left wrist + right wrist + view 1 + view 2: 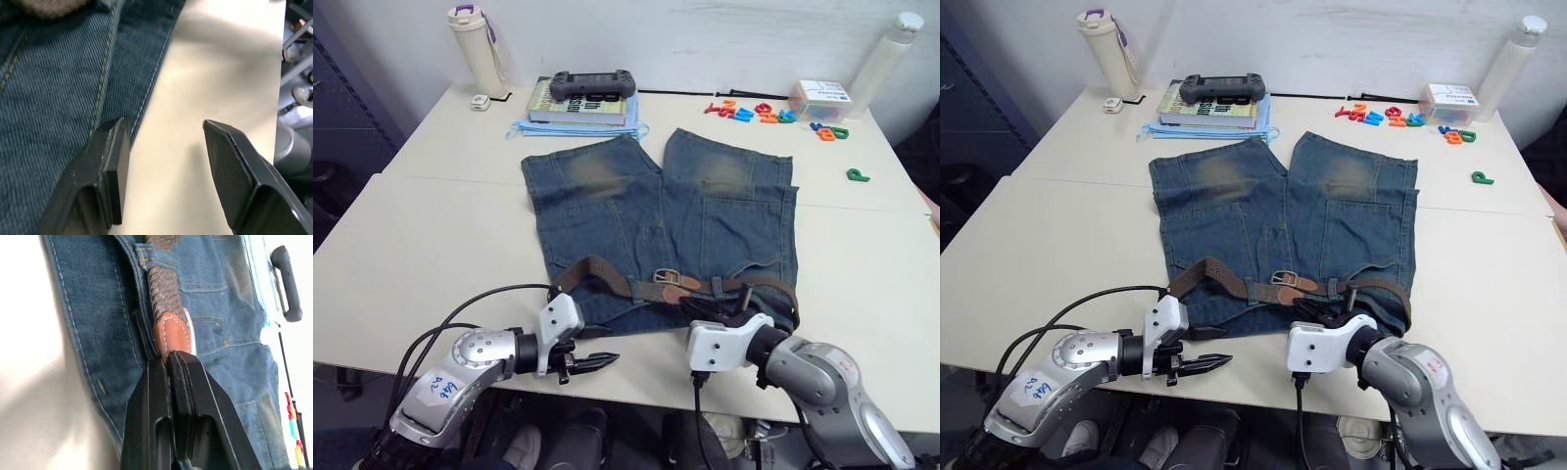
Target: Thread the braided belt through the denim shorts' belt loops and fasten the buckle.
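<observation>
Nearest the robot, the left claw [590,362] hovers over the front edge of the counter [431,255], its fingers [110,166] about half open and holding nothing; in its wrist view one finger lies over the hem of the denim shorts [656,230] and the other over bare counter. It looks parked there to steady the cloth if needed.

At about 3 o'clock from it, the right claw [168,363] is pinched narrow on the tan leather tip [172,335] of the braided belt [607,276], just where the braid comes out of a belt loop [151,257] on the waistband. Gripping the stiff tip rather than the soft braid likely gives a firmer lead for the next loop.

The shorts lie flat with the waistband toward the robot and the legs pointing to 12 o'clock. The belt runs along the waistband, arching up loose at 9 o'clock and curving round the band at 3 o'clock. The buckle [664,277] sits near mid-waistband, seemingly unfastened, though that is hard to judge from the head views.

Beyond the legs, at 11 o'clock, a black game controller [592,84] rests on a book [579,110], with a bottle [477,49] beside it. At 1 o'clock lie coloured plastic letters [754,113].
</observation>
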### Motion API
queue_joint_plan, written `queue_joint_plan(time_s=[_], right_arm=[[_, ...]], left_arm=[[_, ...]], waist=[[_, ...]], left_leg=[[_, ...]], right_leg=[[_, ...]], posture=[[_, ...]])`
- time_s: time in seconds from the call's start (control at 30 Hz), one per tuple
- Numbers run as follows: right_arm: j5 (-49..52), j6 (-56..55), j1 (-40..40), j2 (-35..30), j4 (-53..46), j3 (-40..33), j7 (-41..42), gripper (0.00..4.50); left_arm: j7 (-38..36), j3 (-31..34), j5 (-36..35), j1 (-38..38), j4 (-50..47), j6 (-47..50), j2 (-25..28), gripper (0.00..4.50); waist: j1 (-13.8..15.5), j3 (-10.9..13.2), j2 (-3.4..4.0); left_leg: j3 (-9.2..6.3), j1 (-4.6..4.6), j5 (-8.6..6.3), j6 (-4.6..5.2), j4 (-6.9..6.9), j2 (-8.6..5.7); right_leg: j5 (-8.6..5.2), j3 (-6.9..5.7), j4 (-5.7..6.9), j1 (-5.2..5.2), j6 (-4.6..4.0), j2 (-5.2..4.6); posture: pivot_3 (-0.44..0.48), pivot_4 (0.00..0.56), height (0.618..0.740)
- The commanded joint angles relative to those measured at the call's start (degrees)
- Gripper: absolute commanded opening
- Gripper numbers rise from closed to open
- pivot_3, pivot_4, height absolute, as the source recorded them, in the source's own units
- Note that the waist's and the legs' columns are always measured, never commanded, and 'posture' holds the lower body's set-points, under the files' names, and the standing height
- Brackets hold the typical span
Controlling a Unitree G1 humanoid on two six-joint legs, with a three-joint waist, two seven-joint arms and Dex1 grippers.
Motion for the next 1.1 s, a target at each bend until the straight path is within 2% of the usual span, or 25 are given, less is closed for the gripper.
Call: queue_joint_plan(time_s=[0.03,0.27,0.5,0.7,0.87,1.03,1.1], right_arm=[[1.8,-0.1,1.3,-1.5,-4.6,-6.3,0.7,0.0],[6.1,0.8,0.9,-4.7,-3.1,-18.6,2.2,0.0],[14.5,0.3,-4.5,-9.6,0.3,-24.4,6.0,0.0],[21.3,2.1,-6.2,-13.4,2.2,-24.7,10.3,0.0],[21.2,2.1,-7.9,-13.1,2.0,-21.3,8.5,0.0],[19.3,4.2,-11.8,-11.2,1.7,-16.0,4.9,0.0],[18.1,4.7,-12.5,-10.6,1.5,-13.9,3.8,0.0]], left_arm=[[-0.3,-2.0,3.6,1.9,6.5,1.7,0.6,2.68],[-0.7,-2.9,4.5,1.4,8.6,0.0,0.0,2.68],[-2.2,-2.7,6.8,1.7,11.7,-4.5,1.5,2.68],[-3.7,-2.2,9.1,1.9,14.6,-8.7,3.0,2.68],[-3.2,-0.3,10.7,2.8,16.8,-12.0,4.9,2.68],[-2.4,3.1,11.6,2.2,20.7,-17.2,7.0,2.68],[-2.0,4.2,10.1,2.0,18.6,-17.2,6.5,2.68]], waist=[[0.0,-0.1,0.12],[0.0,-0.2,0.2],[0.0,-0.2,0.29],[-0.1,-0.3,0.36],[-0.3,-0.3,0.39],[-0.8,-0.3,0.41],[-0.9,-0.3,0.42]], left_leg=[[0.0,0.02,0.0,0.0,0.0,0.0],[-0.02,0.5,-0.13,0.11,-0.05,0.01],[-0.03,0.8,-0.25,0.09,-0.1,0.09],[-0.06,0.83,-0.27,0.12,-0.12,0.2],[-0.06,0.84,-0.3,0.08,-0.13,0.31],[-0.04,0.93,-0.41,-0.2,-0.12,0.91],[-0.05,0.98,-0.43,-0.32,-0.12,1.04]], right_leg=[[0.0,-0.01,-0.01,0.03,0.0,0.0],[-0.01,-0.04,-0.23,0.57,0.02,-0.01],[-0.05,-0.12,-0.4,1.02,-0.02,0.0],[-0.09,-0.19,-0.49,1.09,-0.09,0.05],[-0.1,-0.19,-0.51,1.1,-0.12,0.14],[-0.42,-0.2,-0.53,1.12,-1.01,0.66],[-0.46,-0.28,-0.52,1.14,-1.16,0.72]], posture=[[0.0,0.15,0.667],[0.0,0.15,0.667],[0.0,0.15,0.667],[0.0,0.15,0.667],[0.0,0.15,0.667],[0.0,0.15,0.667],[0.0,0.15,0.667]])
